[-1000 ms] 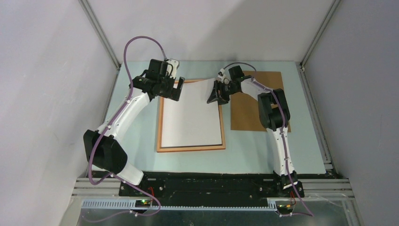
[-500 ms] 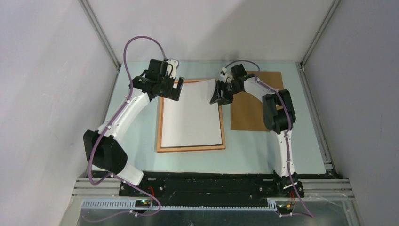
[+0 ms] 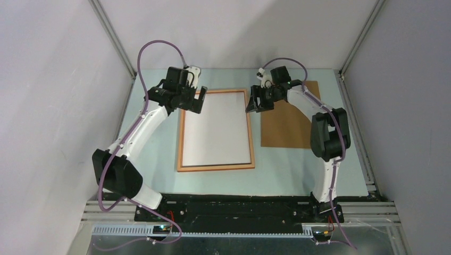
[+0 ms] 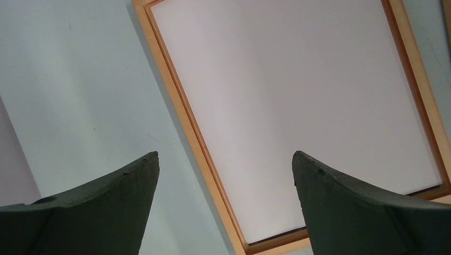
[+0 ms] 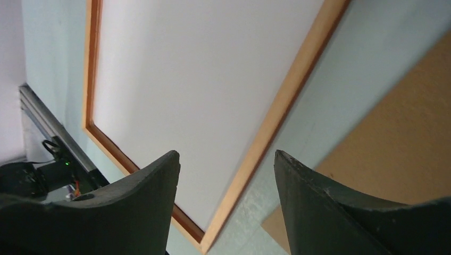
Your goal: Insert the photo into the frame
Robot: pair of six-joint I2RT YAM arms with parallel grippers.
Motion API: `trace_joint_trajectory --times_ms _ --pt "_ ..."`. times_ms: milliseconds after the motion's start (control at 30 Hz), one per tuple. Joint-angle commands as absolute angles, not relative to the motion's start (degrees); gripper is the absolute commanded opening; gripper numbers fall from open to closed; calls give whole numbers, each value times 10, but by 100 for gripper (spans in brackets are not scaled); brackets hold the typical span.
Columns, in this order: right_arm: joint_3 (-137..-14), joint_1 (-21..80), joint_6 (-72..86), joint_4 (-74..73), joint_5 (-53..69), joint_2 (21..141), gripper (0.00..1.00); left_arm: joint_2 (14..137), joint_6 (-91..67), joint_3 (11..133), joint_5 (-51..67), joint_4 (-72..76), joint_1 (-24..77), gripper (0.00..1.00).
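left claw (image 3: pixel 193 104) and right claw (image 3: pixel 255 105) gape empty over the frame (image 3: pixel 215 168); photo (image 3: pixel 215 130) seemingly lies flat inside.

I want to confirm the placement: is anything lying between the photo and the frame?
Nothing visible. The photo lies white side up inside the frame; the left tool and right tool hover open above.

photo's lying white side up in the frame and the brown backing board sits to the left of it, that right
Not quite. The backing board lies to the right of the frame, on the right arm's side, not to the left. The top external view shows it plainly. The rest holds: the photo lies white side up in the frame.
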State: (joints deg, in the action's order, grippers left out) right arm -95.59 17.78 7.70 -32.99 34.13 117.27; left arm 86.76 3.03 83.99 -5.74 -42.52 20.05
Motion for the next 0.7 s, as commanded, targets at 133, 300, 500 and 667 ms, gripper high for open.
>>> trace_joint_trajectory --times_ms 133,300,500,667 --pt "-854 138 18 -300 259 1040 74 829 44 828 -41 -397 197 100" --pt "-798 97 2 -275 225 983 78 813 44 810 -23 -375 197 100" --pt "-741 42 -14 -246 188 917 90 800 43 792 14 -336 198 100" --pt "-707 -3 -18 -226 171 860 99 804 37 796 57 -300 198 100"
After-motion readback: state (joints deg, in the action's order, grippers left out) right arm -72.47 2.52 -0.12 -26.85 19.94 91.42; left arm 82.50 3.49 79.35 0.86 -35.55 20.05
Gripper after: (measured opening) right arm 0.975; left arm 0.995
